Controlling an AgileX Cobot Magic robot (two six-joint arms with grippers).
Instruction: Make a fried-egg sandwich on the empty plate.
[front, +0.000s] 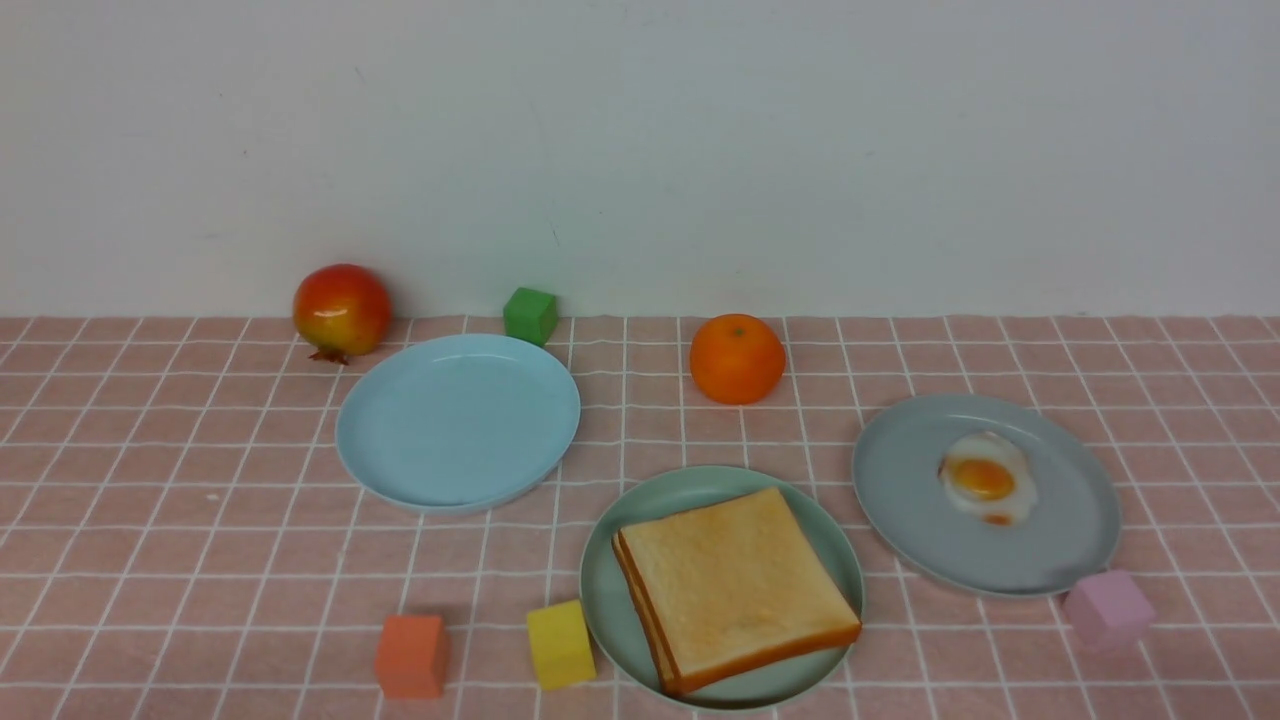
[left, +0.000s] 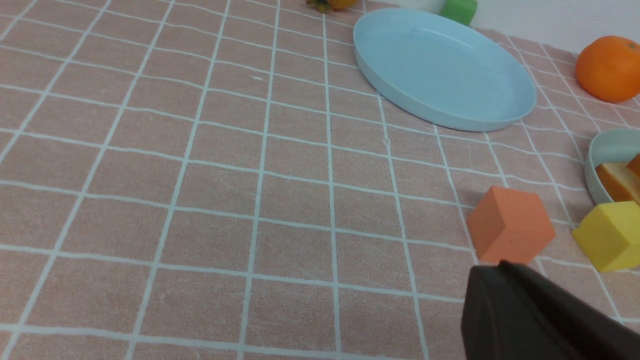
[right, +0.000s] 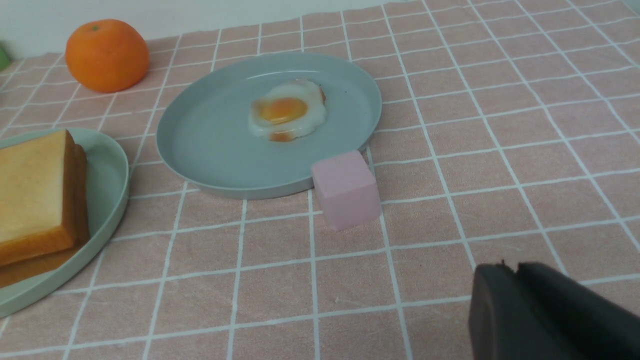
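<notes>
Two toast slices (front: 735, 585) lie stacked, one on top of the other, on the mint-green plate (front: 605, 570), near the front middle of the worktop (front: 200, 520), which has a pink checked cloth. The fried egg (front: 985, 478) is not between the toast slices. It lies by itself on the grey plate (front: 900, 500), to the right of the green plate and a bit further back. A pink block (front: 1107, 608) sits touching the front edge of the grey plate. The pale blue plate (front: 458, 420) at the back left has nothing on it. A yellow block (front: 560, 644) sits just beside the green plate on its left, and an orange block (front: 411, 655) sits further left. An orange fruit (front: 737, 358), a green block (front: 530, 315) and a red fruit (front: 342, 311) stand at the back. No arm shows in the front view. In the left wrist view the left pincer (left: 500, 267) shows as one dark tip, closed tight and holding nothing, near the orange block and well apart from the toast. In the right wrist view the right pincer (right: 510, 270) shows a thin gap between its dark tips and holds nothing. It is near the pink block, with the egg on the far side of that block.
</notes>
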